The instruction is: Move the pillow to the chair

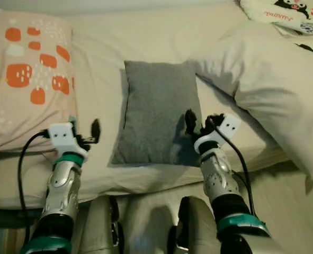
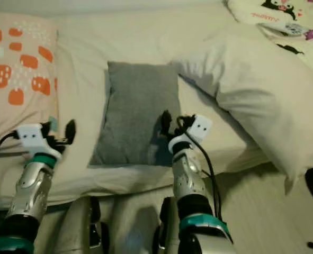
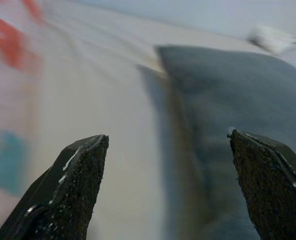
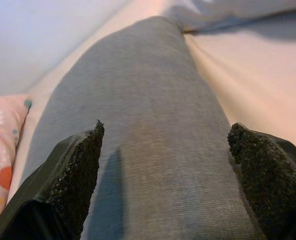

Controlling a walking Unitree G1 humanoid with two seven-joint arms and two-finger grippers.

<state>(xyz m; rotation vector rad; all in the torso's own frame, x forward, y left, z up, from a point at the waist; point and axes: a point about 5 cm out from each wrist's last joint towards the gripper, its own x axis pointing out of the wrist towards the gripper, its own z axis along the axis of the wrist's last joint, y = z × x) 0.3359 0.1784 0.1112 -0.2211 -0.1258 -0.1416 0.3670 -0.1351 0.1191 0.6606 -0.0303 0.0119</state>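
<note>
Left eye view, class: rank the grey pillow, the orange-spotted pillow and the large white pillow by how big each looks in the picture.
1. Large white pillow, largest, though cut by the frame's right edge.
2. Orange-spotted pillow, cut off at the left, so its true rank against the white one is unsure.
3. Grey pillow, smallest, fully visible.

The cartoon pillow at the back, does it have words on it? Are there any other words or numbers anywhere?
Cartoon pillow: a short line of pink cursive under the black cartoon figure, too small and blurred to read.
Grey pillow: no text.
Orange-spotted pillow: no text, only spots.
Left gripper and right gripper: no labels to be made out.
</note>
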